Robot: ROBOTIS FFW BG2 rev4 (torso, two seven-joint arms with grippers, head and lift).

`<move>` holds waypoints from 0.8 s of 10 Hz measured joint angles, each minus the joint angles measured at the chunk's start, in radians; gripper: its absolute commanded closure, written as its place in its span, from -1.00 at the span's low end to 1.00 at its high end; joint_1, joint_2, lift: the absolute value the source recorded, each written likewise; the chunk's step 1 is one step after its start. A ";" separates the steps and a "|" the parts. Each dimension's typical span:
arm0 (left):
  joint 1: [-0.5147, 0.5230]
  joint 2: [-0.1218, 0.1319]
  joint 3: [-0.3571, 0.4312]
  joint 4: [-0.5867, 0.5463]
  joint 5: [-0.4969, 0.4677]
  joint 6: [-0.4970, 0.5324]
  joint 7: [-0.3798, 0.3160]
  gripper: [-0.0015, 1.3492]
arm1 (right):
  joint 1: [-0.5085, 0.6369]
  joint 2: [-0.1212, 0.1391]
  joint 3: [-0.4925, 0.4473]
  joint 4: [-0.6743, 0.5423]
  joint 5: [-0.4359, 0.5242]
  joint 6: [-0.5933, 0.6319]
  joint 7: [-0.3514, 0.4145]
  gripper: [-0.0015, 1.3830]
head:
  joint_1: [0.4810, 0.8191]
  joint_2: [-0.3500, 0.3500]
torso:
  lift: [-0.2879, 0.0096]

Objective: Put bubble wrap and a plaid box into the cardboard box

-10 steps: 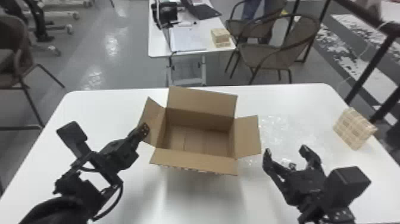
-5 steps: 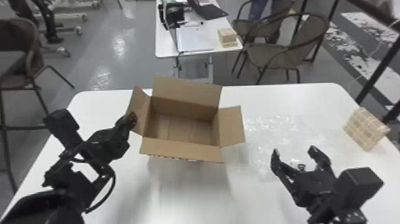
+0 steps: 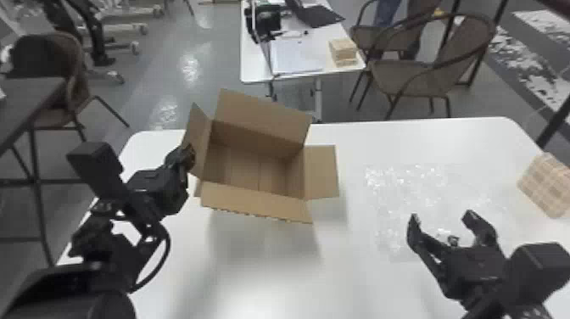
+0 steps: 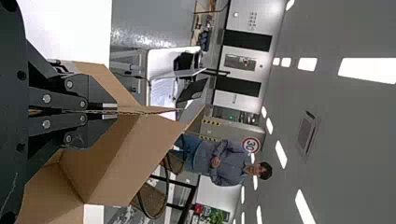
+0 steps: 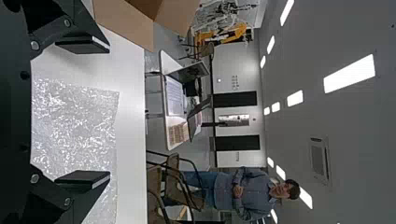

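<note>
- My left gripper [image 4: 110,111] had pinched a side flap [image 3: 196,135] of the cardboard box [image 3: 255,200], its fingers together on the card.
- The box had just shifted to my left and turned slightly askew, widening the gap to the bubble wrap [image 5: 74,123].
- My right gripper [image 3: 442,216] was empty, fingers apart near the wrap, which lay flat on the surface [image 3: 360,263].
- The plaid box [image 3: 546,185] sat beyond it, far right.
- Nothing was packed; the extra room probably eased gathering the wrap first.
</note>
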 measured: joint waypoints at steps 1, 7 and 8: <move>0.001 0.000 -0.001 -0.001 0.001 0.010 0.002 0.80 | -0.001 0.000 0.000 0.001 -0.004 0.001 -0.001 -0.54 | 0.27 0.27 | 0.24; 0.009 0.000 0.003 -0.001 0.014 0.036 0.003 0.80 | -0.087 -0.016 -0.064 -0.186 -0.027 0.400 -0.025 -0.54 | 0.27 0.19 | 0.24; 0.007 0.000 0.002 -0.001 0.014 0.034 0.003 0.80 | -0.147 -0.019 -0.094 -0.248 -0.031 0.605 -0.014 -0.54 | 0.27 0.15 | 0.24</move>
